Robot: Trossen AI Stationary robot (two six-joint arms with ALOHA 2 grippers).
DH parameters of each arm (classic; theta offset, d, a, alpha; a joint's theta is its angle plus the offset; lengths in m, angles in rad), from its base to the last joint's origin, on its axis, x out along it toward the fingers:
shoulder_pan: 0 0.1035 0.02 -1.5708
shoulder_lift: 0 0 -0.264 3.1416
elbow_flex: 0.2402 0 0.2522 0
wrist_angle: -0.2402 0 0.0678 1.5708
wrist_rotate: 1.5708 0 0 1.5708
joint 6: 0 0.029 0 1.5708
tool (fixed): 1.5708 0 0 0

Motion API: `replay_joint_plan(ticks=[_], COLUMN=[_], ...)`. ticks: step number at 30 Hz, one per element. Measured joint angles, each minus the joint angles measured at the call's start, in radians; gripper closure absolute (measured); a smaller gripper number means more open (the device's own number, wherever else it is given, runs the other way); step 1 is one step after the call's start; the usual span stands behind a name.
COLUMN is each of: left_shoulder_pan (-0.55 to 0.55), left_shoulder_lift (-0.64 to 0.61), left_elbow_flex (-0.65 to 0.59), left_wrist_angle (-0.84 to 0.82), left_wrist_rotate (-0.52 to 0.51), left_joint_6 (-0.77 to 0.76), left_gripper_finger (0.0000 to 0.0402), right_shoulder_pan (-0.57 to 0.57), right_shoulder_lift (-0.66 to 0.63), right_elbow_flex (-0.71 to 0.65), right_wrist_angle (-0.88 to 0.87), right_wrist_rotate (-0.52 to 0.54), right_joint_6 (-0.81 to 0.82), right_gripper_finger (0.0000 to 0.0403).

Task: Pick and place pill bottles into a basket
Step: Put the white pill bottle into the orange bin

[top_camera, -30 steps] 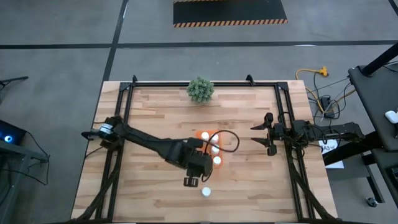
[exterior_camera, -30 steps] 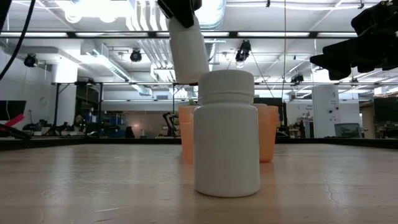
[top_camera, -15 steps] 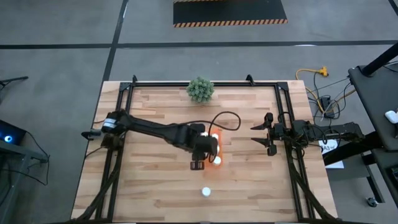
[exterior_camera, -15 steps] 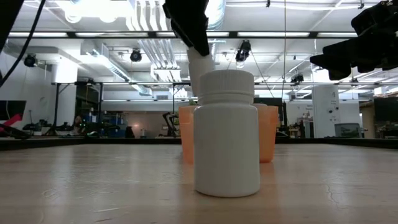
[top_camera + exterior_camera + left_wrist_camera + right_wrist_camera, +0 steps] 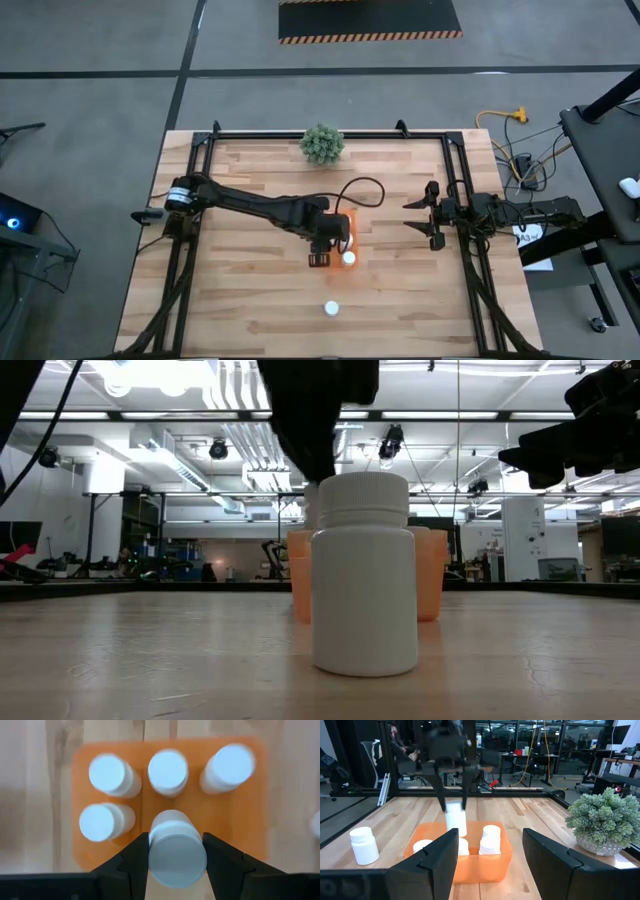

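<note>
Wooden slat table (image 5: 250,180) inside a dark frame, grey floor around it; low view looks across into a workshop with ceiling lights and ducts.

Basket (image 5: 250,820), translucent orange, sits near the table's middle, well apart from the green bushy plant (image 5: 322,144) at the far edge.

Left gripper (image 5: 175,851) hangs directly over the basket, jaws clenched on a pill bottle (image 5: 176,852), one finger on each side of its body. Held bottle is above an open slot in the basket's row nearer the gripper; its base is clear of the basket floor. In the right wrist view the same bottle (image 5: 455,821) hangs upright from the fingers, above the basket rim.

Four bottles already in the basket: three along one row (image 5: 167,770), one more (image 5: 100,821) in the other row, beside the held bottle.

One bottle (image 5: 331,308) stands alone on the table, upright, well apart from the basket, toward the near edge. It fills the low view's foreground (image 5: 364,575), with the basket partly hidden behind it.

Right gripper (image 5: 432,222) waits off to the basket's right side, near the frame rail, jaws spread, grasping nothing.
</note>
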Motion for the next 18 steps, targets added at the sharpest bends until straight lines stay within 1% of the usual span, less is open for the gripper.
replay_joint_plan(ticks=[9, 18], left_shoulder_pan=[0.014, 0.044], left_shoulder_lift=[0.001, 0.001], left_elbow_flex=[-0.121, -0.158], left_wrist_angle=[0.091, 0.147], left_wrist_rotate=[0.016, 0.013], left_joint_6=[-0.003, -0.006], left_gripper_finger=[0.0258, 0.0258], right_shoulder_pan=[0.0, 0.0], right_shoulder_lift=[0.0, 0.0], right_elbow_flex=[0.0, 0.0], right_wrist_angle=[0.0, 0.0], right_wrist_rotate=[0.0, 0.0], right_joint_6=[0.0, -0.001], right_gripper_finger=[0.0193, 0.0193])
